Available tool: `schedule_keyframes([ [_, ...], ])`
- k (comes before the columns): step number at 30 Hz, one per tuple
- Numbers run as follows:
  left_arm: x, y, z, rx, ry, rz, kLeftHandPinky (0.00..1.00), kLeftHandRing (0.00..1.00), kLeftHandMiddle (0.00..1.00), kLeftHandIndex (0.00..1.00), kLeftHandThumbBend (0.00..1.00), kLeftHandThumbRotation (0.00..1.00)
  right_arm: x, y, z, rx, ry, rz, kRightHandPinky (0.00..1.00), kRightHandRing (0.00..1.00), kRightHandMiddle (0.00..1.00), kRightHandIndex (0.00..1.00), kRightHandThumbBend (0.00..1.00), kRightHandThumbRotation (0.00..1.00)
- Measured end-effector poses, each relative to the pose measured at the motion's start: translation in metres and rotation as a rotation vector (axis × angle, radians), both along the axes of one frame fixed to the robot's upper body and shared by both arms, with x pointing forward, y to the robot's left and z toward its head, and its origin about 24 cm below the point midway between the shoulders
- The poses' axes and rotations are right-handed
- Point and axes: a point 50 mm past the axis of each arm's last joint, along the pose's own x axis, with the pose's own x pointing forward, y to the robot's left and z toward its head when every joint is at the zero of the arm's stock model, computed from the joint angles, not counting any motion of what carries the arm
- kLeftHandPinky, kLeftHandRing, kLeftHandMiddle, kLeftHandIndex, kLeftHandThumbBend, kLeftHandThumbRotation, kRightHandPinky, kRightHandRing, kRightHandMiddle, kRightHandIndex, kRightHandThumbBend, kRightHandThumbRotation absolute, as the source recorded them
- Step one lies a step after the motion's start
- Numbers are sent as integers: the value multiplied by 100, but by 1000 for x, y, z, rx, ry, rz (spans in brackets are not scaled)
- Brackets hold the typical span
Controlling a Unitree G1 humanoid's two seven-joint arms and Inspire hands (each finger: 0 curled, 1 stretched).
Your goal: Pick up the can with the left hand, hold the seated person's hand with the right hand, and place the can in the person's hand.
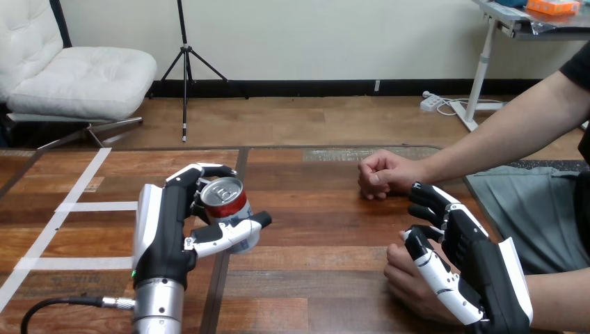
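The robot's left hand (167,229) has its fingers and thumb curled round the red can (226,202), holding it upright, top showing, over the wooden counter (313,236). To the can's right and nearer the robot, the right hand (480,271) is held over the person's lower hand (407,278), not touching it. It is not gripping that hand. The person's upper hand (381,174), closed in a fist, rests on the counter to the can's right and farther from the robot.

The handover appears to turn on a carry to the right. The lower hand lies well apart from the can, across bare counter, with its palm hidden, so it probably has to open upward before the upright can is set in it.
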Motion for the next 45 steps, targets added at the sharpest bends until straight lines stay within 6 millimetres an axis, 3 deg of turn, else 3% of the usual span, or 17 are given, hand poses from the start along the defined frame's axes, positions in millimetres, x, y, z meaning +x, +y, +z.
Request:
schedule_keyframes([
  [28, 1, -20, 7, -50, -23, -62, 43, 41, 44, 58, 70, 0, 3, -6, 3, -32, -16, -31, 73, 83, 85, 84, 59, 54],
  [45, 1, -26, 8, -75, -28, -92, 46, 42, 44, 58, 69, 0, 5, -21, 13, -332, 1, -35, 74, 84, 88, 87, 74, 53],
])
